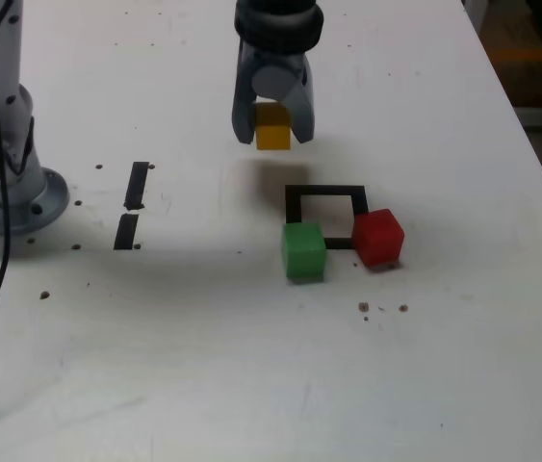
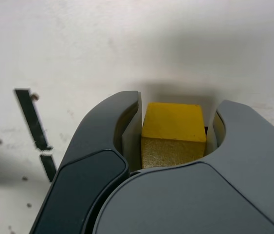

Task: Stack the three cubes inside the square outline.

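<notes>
While the hand [image 1: 272, 123] grips the yellow cube [image 1: 272, 127] above the white bench [image 1: 203, 366], the green cube [image 1: 303, 251] and red cube [image 1: 378, 237] sit at the near corners of the empty square outline [image 1: 326, 191].

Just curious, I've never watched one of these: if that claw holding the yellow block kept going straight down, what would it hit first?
Probably bare table. The gripper holds the yellow cube behind the square outline, it seems, though depth is hard to judge.

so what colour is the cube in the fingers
Yellow cube, clearest in the wrist view.
</notes>
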Robot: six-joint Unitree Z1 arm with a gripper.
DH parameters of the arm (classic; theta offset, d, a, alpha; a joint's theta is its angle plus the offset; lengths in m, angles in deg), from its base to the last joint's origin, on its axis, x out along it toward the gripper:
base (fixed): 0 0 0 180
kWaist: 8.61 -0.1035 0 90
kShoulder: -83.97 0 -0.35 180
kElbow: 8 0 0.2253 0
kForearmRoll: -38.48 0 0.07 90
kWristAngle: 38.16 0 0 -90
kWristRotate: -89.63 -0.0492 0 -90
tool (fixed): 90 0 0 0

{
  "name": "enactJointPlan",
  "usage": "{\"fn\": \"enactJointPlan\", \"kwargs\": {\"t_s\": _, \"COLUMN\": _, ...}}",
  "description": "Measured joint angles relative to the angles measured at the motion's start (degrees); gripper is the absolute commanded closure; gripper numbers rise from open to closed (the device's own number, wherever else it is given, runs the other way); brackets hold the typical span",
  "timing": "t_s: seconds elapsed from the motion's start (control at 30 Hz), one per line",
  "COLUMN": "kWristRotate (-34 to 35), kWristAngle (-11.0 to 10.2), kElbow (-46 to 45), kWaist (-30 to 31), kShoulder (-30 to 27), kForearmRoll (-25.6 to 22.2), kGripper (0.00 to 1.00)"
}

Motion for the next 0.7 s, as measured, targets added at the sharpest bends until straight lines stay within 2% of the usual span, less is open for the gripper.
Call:
{"fn": "enactJointPlan", "kwargs": {"t_s": 0.17, "kWristRotate": -0.3, "kWristAngle": 0.0, "kElbow": -3.5, "kWaist": -1.5, "kShoulder": -0.2, "kForearmRoll": 4.6, "kGripper": 0.74}}
{"fn": "enactJointPlan", "kwargs": {"t_s": 0.33, "kWristRotate": -0.3, "kWristAngle": 0.5, "kElbow": -5.8, "kWaist": -2.5, "kShoulder": -0.2, "kForearmRoll": 6.6, "kGripper": 0.68}}
{"fn": "enactJointPlan", "kwargs": {"t_s": 0.43, "kWristRotate": -0.3, "kWristAngle": 1.2, "kElbow": -6.3, "kWaist": -2.5, "kShoulder": -0.2, "kForearmRoll": 7.6, "kGripper": 0.62}}
{"fn": "enactJointPlan", "kwargs": {"t_s": 0.7, "kWristRotate": -0.3, "kWristAngle": 2.6, "kElbow": -8.1, "kWaist": -2.6, "kShoulder": -0.2, "kForearmRoll": 9.1, "kGripper": 0.36}}
